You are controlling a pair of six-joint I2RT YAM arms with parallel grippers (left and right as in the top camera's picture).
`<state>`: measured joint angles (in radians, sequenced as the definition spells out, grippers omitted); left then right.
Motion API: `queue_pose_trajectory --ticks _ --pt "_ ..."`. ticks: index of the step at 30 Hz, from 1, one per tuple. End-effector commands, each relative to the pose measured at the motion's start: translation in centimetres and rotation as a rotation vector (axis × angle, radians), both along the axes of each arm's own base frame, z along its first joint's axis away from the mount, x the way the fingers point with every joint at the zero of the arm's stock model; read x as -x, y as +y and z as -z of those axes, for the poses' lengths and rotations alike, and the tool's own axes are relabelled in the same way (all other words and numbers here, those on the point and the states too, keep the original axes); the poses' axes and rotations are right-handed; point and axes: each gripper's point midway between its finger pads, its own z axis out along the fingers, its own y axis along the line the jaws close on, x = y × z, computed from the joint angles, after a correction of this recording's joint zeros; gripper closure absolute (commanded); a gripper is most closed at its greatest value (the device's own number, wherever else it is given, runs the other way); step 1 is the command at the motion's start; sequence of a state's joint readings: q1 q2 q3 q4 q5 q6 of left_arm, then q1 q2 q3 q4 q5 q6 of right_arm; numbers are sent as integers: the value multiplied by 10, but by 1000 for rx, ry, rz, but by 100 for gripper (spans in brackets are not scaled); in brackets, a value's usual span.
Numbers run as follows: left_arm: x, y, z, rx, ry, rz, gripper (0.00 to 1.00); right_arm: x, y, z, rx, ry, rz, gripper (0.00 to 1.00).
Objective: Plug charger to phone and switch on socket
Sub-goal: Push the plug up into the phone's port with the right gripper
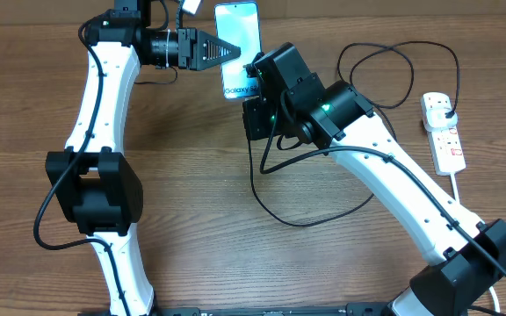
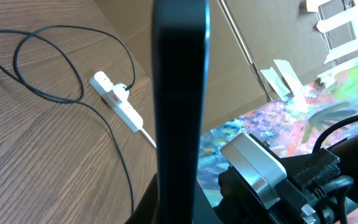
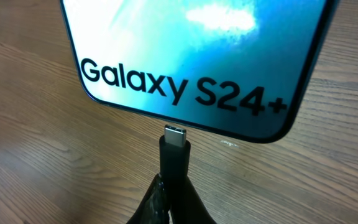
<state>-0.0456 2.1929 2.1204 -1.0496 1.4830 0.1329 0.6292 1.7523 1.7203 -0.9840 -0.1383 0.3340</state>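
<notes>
Left tool (image 1: 228,53) clamped on phone (image 1: 238,26); right tool (image 3: 169,202) clamped on charger (image 3: 174,149), tip at the phone's bottom edge. A straight, centred push along the phone's length seems best.

A brown wood-grain surface (image 1: 200,246) lies under even light, and beyond its edge stand a plain brown board (image 2: 272,37) with white tape strips (image 2: 347,22) and a colourful patterned sheet (image 2: 291,124).

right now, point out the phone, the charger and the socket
phone (image 1: 239,33), overhead view, on the upper screen
charger (image 3: 175,135), right wrist view, on its metal connector tip
socket (image 1: 449,146), overhead view, on the white body
</notes>
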Motion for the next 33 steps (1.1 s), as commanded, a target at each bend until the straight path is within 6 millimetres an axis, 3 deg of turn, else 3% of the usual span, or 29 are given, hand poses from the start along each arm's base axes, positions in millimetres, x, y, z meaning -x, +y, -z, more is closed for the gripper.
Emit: queue_pose_trajectory --ticks 1,17,33 --pt "11 -1 -31 58 -50 30 96 -1 1 -1 7 -10 10 96" --pt "10 -1 -30 49 -52 26 96 0 9 2 24 -29 5 96" --pt "11 -4 -27 36 -58 26 96 -5 1 4 62 -49 34 96"
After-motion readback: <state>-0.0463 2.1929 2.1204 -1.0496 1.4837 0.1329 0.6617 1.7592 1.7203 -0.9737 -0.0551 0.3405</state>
